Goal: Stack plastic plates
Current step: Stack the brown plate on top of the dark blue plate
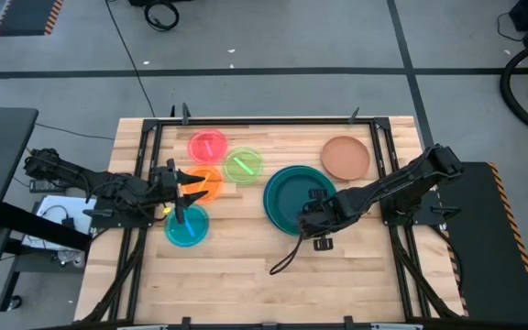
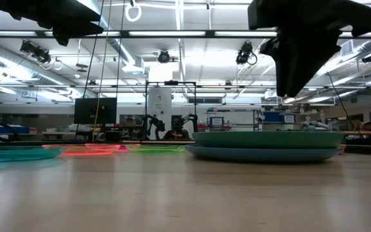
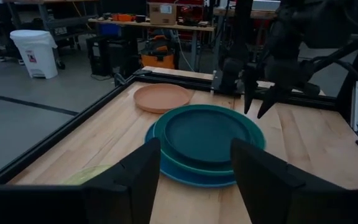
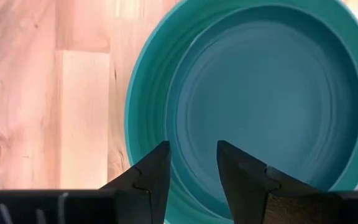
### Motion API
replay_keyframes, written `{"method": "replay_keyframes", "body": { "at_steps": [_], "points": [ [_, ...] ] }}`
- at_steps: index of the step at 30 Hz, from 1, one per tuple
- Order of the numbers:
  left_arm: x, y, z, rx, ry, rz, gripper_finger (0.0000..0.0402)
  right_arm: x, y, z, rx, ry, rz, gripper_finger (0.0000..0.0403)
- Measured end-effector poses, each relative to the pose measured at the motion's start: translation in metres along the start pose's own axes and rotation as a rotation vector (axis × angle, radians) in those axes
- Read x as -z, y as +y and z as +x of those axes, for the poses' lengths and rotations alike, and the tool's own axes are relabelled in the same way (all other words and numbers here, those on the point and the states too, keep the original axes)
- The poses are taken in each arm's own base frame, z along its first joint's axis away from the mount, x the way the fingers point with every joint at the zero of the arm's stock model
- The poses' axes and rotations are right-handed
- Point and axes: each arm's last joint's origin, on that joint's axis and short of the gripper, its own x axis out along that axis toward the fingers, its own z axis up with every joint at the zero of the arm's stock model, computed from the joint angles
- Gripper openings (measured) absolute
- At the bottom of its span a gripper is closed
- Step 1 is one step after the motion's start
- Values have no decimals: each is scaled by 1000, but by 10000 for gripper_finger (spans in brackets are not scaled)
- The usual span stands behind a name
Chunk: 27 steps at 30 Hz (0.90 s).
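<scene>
A stack of plates (image 1: 297,196) sits right of the table's centre: a dark teal plate (image 3: 204,132) in a larger teal one (image 4: 143,99), on a blue one (image 3: 150,134). It also shows in the low view (image 2: 266,145). My right gripper (image 4: 191,163) is open and empty above the stack's near rim (image 1: 315,220). My left gripper (image 3: 196,171) is open and empty over the orange plate (image 1: 208,184) at the left. The cyan plate (image 1: 187,226), green plate (image 1: 243,165), pink-red plate (image 1: 207,145) and brownish-orange plate (image 1: 345,158) lie flat on the table.
A black frame (image 1: 264,120) runs along the table's far edge and sides. A dark cable (image 1: 287,259) loops out from my right arm above the table near the stack. The table's near half shows bare wood (image 1: 246,284).
</scene>
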Motion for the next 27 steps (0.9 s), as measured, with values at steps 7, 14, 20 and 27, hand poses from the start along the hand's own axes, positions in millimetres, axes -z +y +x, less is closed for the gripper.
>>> {"method": "replay_keyframes", "body": {
  "at_steps": [7,14,20,27],
  "points": [
    [0,0,0,1,0,2,199,-8,-4,-18,21,1,38,142],
    [0,0,0,2,0,-6,199,-15,-9,-42,41,3,60,142],
    [0,0,0,1,4,-5,199,-16,-14,-57,81,22,66,142],
    [1,0,0,0,6,-5,199,-15,-17,-66,102,30,57,142]
  ]
}}
